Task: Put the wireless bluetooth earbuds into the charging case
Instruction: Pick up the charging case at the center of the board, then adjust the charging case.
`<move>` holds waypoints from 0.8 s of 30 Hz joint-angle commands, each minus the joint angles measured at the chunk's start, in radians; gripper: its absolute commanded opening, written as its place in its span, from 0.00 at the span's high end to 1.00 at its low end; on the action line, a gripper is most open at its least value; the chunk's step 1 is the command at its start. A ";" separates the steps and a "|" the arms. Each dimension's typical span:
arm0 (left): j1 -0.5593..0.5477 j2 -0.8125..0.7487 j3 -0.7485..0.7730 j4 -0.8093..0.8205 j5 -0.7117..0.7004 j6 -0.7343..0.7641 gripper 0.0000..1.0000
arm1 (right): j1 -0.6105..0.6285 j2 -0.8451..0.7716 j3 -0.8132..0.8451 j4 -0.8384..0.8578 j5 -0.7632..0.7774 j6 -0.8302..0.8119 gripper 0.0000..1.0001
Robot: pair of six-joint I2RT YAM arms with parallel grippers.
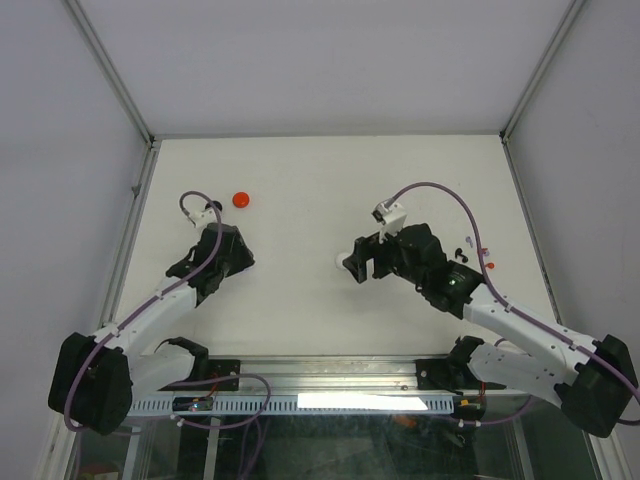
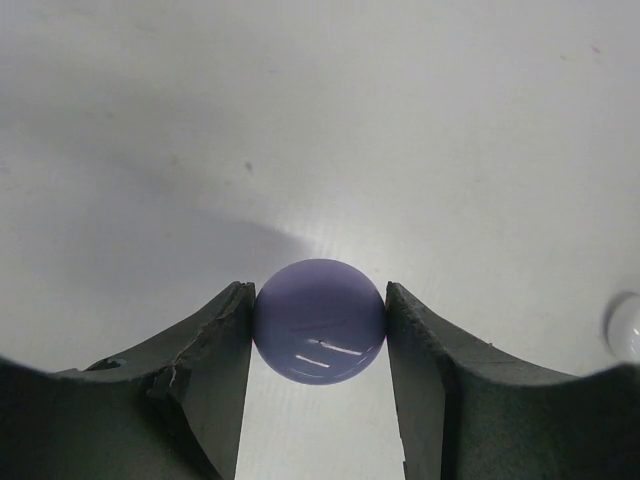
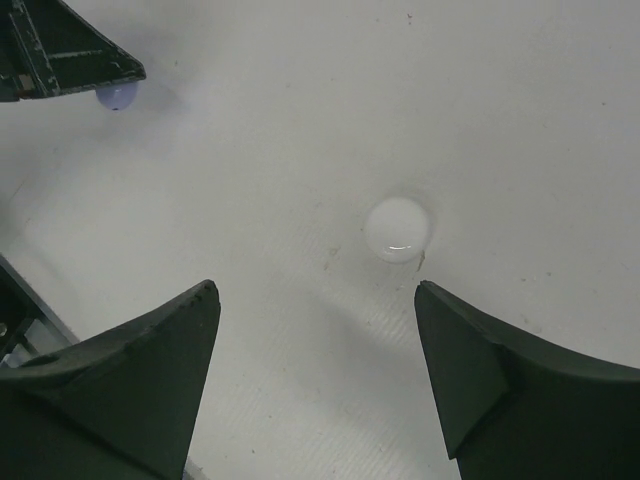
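A round glossy purple piece (image 2: 320, 320) sits between the fingers of my left gripper (image 2: 318, 300), both pads touching its sides, just above the white table. It also shows in the right wrist view (image 3: 118, 96) under the left fingers. A round white glossy piece (image 3: 398, 229) lies on the table just ahead of my right gripper (image 3: 315, 300), which is open and empty. The white piece shows at the right edge of the left wrist view (image 2: 625, 325) and faintly from above (image 1: 340, 262). I cannot tell which piece is the case or an earbud.
A small red round object (image 1: 240, 200) lies at the back left of the table. A few tiny dark and red bits (image 1: 472, 248) lie right of the right arm. Metal frame posts (image 1: 135, 190) edge the table.
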 commanded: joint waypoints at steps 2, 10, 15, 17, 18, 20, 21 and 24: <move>-0.126 -0.104 -0.077 0.300 0.032 0.117 0.59 | -0.015 0.039 0.096 -0.023 -0.096 0.067 0.18; -0.302 -0.192 -0.184 0.575 0.048 0.283 0.58 | -0.031 0.108 0.205 -0.088 -0.171 0.125 0.19; -0.419 -0.229 -0.238 0.728 0.052 0.400 0.56 | -0.033 0.146 0.280 -0.123 -0.223 0.162 0.20; -0.449 -0.236 -0.248 0.769 0.063 0.448 0.55 | -0.033 0.158 0.311 -0.139 -0.234 0.169 0.21; -0.463 -0.235 -0.254 0.793 0.071 0.471 0.55 | -0.033 0.164 0.325 -0.150 -0.235 0.168 0.21; -0.487 -0.233 -0.267 0.842 0.094 0.529 0.55 | -0.032 0.176 0.367 -0.177 -0.233 0.164 0.22; -0.495 -0.230 -0.275 0.872 0.111 0.553 0.56 | -0.033 0.182 0.385 -0.190 -0.235 0.161 0.22; -0.513 -0.213 -0.290 0.954 0.168 0.615 0.57 | -0.033 0.214 0.440 -0.235 -0.260 0.157 0.24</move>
